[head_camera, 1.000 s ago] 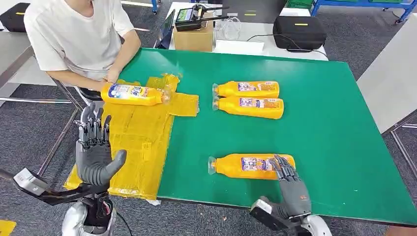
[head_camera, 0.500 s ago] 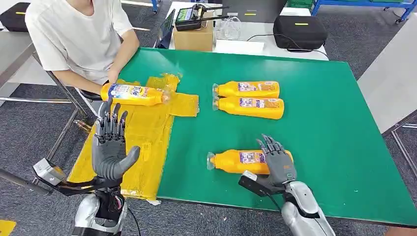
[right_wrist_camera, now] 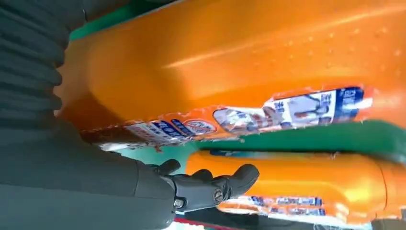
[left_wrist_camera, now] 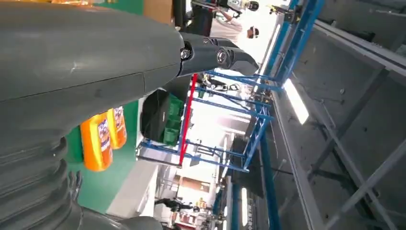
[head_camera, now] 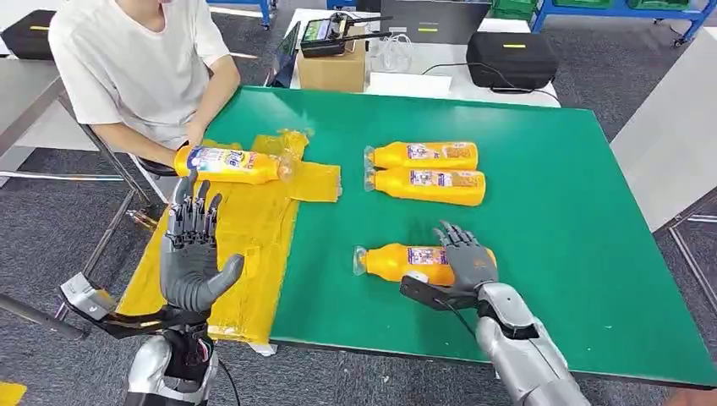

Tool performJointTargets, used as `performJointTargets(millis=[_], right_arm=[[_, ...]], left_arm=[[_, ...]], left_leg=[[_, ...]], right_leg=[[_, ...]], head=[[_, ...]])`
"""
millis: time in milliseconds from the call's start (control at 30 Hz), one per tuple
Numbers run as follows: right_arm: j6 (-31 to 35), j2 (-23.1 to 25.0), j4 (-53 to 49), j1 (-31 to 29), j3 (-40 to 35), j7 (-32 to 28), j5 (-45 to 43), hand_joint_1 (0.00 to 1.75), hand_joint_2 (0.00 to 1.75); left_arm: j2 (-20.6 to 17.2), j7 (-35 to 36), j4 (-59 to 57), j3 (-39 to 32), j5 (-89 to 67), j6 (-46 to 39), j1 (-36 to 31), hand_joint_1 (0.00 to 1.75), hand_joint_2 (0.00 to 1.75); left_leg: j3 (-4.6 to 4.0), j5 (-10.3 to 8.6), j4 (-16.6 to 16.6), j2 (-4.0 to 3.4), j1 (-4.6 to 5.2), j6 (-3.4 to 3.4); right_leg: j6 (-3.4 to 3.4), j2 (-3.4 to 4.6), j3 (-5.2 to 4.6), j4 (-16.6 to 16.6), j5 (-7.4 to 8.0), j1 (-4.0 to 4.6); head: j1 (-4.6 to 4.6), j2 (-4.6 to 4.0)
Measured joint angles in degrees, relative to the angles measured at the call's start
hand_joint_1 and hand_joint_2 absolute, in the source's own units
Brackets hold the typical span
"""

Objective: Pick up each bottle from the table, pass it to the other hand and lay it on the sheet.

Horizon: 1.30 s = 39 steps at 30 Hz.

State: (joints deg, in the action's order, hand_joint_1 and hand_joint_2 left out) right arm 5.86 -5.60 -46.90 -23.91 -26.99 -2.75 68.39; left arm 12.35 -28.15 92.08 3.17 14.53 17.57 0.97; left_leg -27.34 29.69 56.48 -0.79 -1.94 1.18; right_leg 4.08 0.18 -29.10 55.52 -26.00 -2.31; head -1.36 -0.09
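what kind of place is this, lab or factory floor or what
Probably a robot test lab or workshop: a green-topped work table on grey carpet, blue metal racking, and black equipment cases on the white bench behind.

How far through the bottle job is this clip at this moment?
One bottle already lies on the yellow sheet, by a person's hand. In hand: the right hand is over the near bottle on the green table, not yet lifted; the left hand waits open. Left: that handover and the two far bottles.
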Motion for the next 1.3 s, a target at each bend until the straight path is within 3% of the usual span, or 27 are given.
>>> performJointTargets(millis=[33, 67, 100, 133, 300, 533, 900, 1000, 1133, 1300], right_arm=[[-0.1, 0.0, 0.4, -0.3, -0.2, 0.0, 0.1, 0.12, 1.75], [-0.2, 0.0, 0.8, -0.6, -0.5, 0.1, 0.1, 1.34, 1.75], [-0.4, 0.0, 1.1, -0.8, -0.7, 0.3, 0.2, 1.64, 1.75], [-1.3, 0.0, 1.8, -1.4, -1.2, 0.8, 0.3, 1.75, 1.75], [-5.0, 0.2, 6.2, -5.1, -4.9, 3.5, 0.9, 1.75, 1.75], [-6.4, -1.5, 5.9, -5.5, -7.5, 4.5, -2.1, 1.75, 1.75], [-8.7, -5.0, 5.3, -5.9, -7.4, -9.1, -16.1, 1.75, 1.75], [-6.2, -5.5, 2.0, -3.1, -5.8, -13.6, -23.3, 1.71, 1.75], [-3.4, -5.3, -3.1, 0.9, -4.3, -15.6, -26.0, 1.75, 1.75], [0.9, -1.8, -15.2, 9.9, 0.5, -20.7, -32.7, 1.75, 1.75]], left_arm=[[0.0, 0.0, 0.0, -0.1, 0.0, 0.0, 0.0, 0.00, 1.75], [0.0, 0.0, 0.0, -0.1, -0.2, 0.0, 0.1, 0.00, 1.75], [0.0, 0.0, 0.0, -0.2, -0.3, 0.0, 0.1, 0.00, 1.75], [0.0, 0.0, 0.0, -0.3, -0.8, -0.1, 0.1, 0.00, 1.75], [0.0, -0.4, 0.0, -0.7, -3.8, -0.6, 0.2, 0.00, 1.75], [0.0, -0.7, 0.1, -1.3, -6.7, -1.3, 1.1, 0.00, 1.75], [-1.0, -1.7, -0.1, -1.2, -6.6, -0.5, 0.9, 0.00, 1.75], [-1.5, -2.0, -0.1, -0.9, -6.0, -0.4, 0.8, 0.00, 1.75], [-1.9, -1.6, -0.1, -0.2, -5.4, -0.8, 0.7, 0.00, 1.75], [-1.7, 3.2, -2.6, 1.7, -7.9, -8.8, 0.4, 0.00, 1.75]], left_leg=[[0.01, 0.00, 0.0, 0.01, 0.00, 0.00], [0.04, 0.00, 0.0, 0.01, 0.00, 0.00], [0.04, 0.00, 0.0, 0.01, 0.01, 0.00], [0.09, 0.00, 0.0, -0.02, 0.01, 0.00], [0.44, -0.01, 0.0, -0.04, 0.00, 0.00], [0.42, -0.02, 0.0, 0.07, 0.02, -0.01], [0.38, 0.00, 0.0, 0.07, 0.01, -0.01], [0.34, 0.00, 0.0, 0.07, 0.00, -0.01], [0.26, 0.01, 0.0, 0.02, -0.04, -0.01], [-0.24, -0.01, 0.0, 0.24, -0.05, 0.01]], right_leg=[[-0.01, 0.00, 0.02, 0.0, 0.01, 0.00], [-0.01, 0.00, 0.05, 0.0, 0.01, 0.00], [-0.01, 0.00, 0.10, 0.0, 0.02, -0.01], [-0.02, 0.02, 0.15, 0.0, 0.02, -0.01], [-0.02, 0.07, 0.38, 0.0, 0.03, 0.00], [-0.01, -0.03, 0.43, 0.0, 0.02, -0.02], [0.00, -0.06, 0.36, 0.0, 0.02, -0.01], [-0.01, -0.03, 0.38, 0.0, 0.02, 0.00], [0.00, 0.05, 0.25, 0.0, 0.02, 0.04], [0.00, -0.12, -0.11, 0.0, 0.01, 0.04]], head=[[0.00, 0.00], [0.00, 0.00], [0.00, 0.00], [0.00, 0.00], [0.00, 0.00], [-0.02, 0.00], [0.00, 0.00], [0.02, 0.00], [-0.02, 0.00], [0.00, 0.00]])
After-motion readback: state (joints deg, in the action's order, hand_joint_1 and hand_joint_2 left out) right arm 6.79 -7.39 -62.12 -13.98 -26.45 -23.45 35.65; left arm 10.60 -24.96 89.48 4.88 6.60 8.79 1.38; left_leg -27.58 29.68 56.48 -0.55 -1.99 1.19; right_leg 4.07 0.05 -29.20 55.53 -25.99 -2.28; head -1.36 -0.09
